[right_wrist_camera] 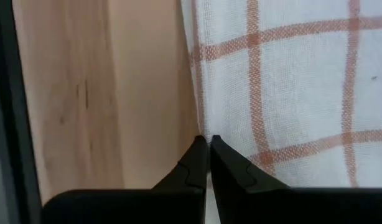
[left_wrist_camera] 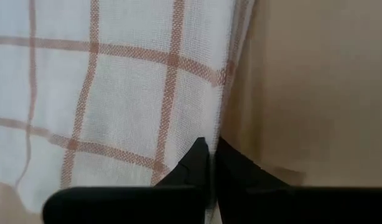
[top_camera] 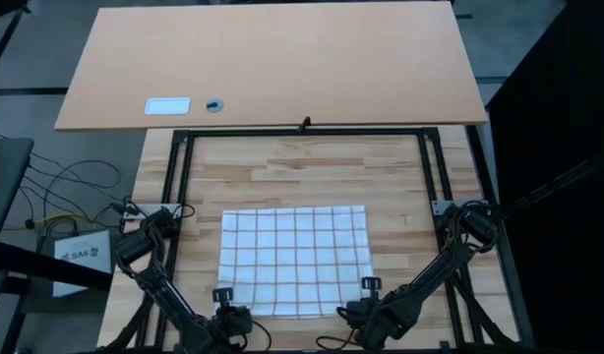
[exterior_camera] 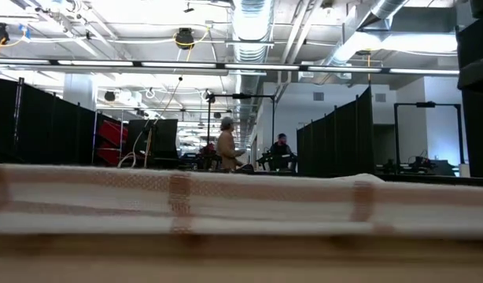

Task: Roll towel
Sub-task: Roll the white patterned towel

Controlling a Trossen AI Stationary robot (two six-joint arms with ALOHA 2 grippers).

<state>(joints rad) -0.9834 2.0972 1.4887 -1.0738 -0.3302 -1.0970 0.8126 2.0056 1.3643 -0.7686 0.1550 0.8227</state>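
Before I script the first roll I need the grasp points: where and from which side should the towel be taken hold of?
The towel lies flat and square on the wooden table, so probably grip its two near corners and roll away from the arms. The left gripper sits at one side edge by the near corner, the right gripper at the other, both with fingers closed. Coming in from the near edge looks best.

Both arms fold low at the near edge, elbows out. The left hand (left_wrist_camera: 209,155) and the right hand (right_wrist_camera: 208,152) each point nearly straight down, fingertips pressed together at a near corner.
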